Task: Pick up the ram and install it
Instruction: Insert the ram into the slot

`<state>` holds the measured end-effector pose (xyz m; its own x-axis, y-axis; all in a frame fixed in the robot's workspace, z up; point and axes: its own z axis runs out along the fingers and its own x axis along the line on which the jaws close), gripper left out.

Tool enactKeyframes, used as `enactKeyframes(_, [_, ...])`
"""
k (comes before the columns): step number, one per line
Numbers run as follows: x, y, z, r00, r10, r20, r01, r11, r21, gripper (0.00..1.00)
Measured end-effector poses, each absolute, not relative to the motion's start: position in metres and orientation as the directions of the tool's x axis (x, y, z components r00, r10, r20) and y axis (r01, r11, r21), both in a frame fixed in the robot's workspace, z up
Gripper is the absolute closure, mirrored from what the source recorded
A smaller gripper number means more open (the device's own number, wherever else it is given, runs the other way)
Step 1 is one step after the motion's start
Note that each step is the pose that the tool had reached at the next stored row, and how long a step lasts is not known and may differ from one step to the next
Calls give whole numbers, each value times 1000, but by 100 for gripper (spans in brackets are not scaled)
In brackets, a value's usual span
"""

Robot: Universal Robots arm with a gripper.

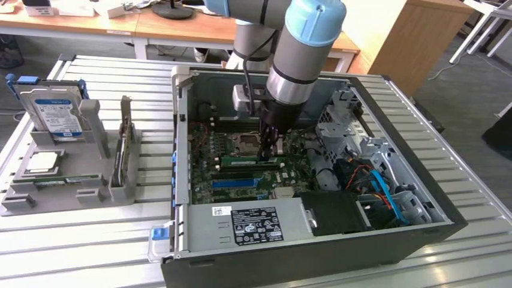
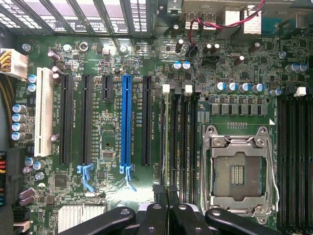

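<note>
A: State of the fingers (image 1: pixel 270 146) (image 2: pixel 159 197)?
B: Closed, pinched together on the top edge of the ram (image 1: pixel 240 161) (image 2: pixel 165 142). Arm (image 1: pixel 300 48) reaching straight down into the open computer case (image 1: pixel 416 240).
A: Ram location?
B: On edge on the green motherboard (image 2: pixel 112 147), lined up along the memory slot closest to the expansion slots. Seen edge-on in the wrist view, running from the fingertips toward a white latch (image 2: pixel 166 89). White sticker on its side in the exterior view. Fully seated or not: cannot tell.
A: Neighbours?
B: Processor socket (image 1: pixel 244 143) (image 2: pixel 237 171) near, past the other memory slots. Blue expansion slot (image 2: pixel 126 122) on the opposite side, also near; white slot (image 2: pixel 44 112) further off.
A: Outside the case?
B: Grey holder (image 1: pixel 88 195) on the slatted metal surface (image 1: pixel 80 252), at the exterior view's left, well apart from the fingers. Hard drive (image 1: pixel 56 117) with blue-and-white label upright in it, square silver processor chip (image 1: pixel 44 162) lying flat just in front of the drive.
A: Anything else inside?
B: Power supply (image 1: pixel 248 225) with a black sticker along the near wall, blue and orange cables (image 1: pixel 384 186) bundled at the exterior view's right.
</note>
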<state>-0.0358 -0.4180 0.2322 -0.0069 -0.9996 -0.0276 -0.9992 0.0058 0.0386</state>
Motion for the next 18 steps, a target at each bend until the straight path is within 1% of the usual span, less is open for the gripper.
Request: enactKeyframes(18, [-36, -417, 231, -7, -1000, -28, -999, 6, 39, 88])
